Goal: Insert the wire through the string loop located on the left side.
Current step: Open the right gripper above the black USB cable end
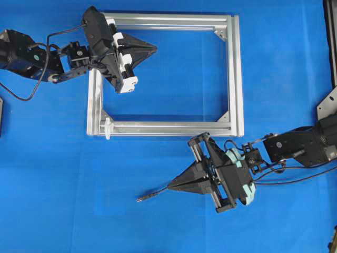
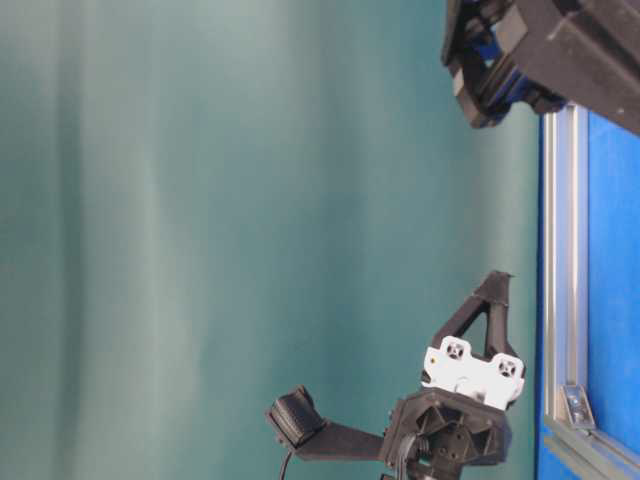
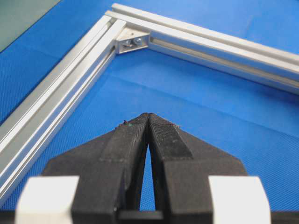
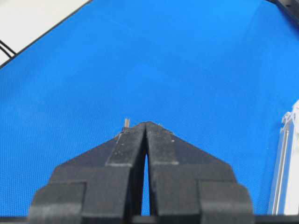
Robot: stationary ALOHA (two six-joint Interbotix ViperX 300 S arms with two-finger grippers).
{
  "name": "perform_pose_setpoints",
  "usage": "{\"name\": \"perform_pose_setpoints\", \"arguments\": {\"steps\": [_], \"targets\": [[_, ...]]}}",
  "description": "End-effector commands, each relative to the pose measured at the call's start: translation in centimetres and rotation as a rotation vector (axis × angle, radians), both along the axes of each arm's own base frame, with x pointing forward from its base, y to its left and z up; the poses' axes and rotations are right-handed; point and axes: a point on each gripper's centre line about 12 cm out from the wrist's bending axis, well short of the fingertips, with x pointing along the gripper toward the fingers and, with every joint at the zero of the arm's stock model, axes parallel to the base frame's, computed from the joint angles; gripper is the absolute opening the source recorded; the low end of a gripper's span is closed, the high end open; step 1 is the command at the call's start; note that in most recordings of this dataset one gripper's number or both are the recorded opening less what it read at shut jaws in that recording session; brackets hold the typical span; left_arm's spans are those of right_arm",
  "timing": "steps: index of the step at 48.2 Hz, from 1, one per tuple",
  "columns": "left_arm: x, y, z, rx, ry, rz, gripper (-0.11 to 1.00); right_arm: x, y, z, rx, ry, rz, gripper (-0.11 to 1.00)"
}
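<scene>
Seen from overhead, a blue desk [image 1: 52, 184] carries a rectangular silver frame [image 1: 235, 74] of metal bars. At the far left, the left arm reaches in over the frame's upper left corner. Its left tool [image 1: 152, 48] points right, hanging above the blue area inside the frame, with its black fingers pressed together and nothing between them; the left wrist view shows the tips meeting.

Near the frame's lower left corner, the string loop [image 1: 108, 128] shows as a small white cord lying across the bottom bar, well apart from both tools.

Further right, below the frame, the plug end of the wire [image 1: 143, 198] shows against the bare desk, its thin black cable running right from the right tool's fingertips. That tool points left, fingers closed, with the plug just beyond and below its tips. In the right wrist view only a small grey tip peeks out past the closed fingers; whether the tool touches the wire cannot be told.
</scene>
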Motion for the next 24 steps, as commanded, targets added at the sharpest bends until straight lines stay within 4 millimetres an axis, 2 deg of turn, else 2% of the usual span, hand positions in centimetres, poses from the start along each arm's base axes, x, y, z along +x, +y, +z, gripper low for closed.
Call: {"name": "perform_pose_setpoints", "arguments": {"steps": [1,24], "targets": [[0.54,-0.35,1.8,0.039,-0.031,-0.03,0.0,0.28,0.36,1.44,0.027,-0.034,0.002,0.01],[0.63,-0.34,1.93,0.045,-0.025,-0.033,0.0,0.61,0.2,1.09,0.063,0.043,-0.022,0.01]]}}
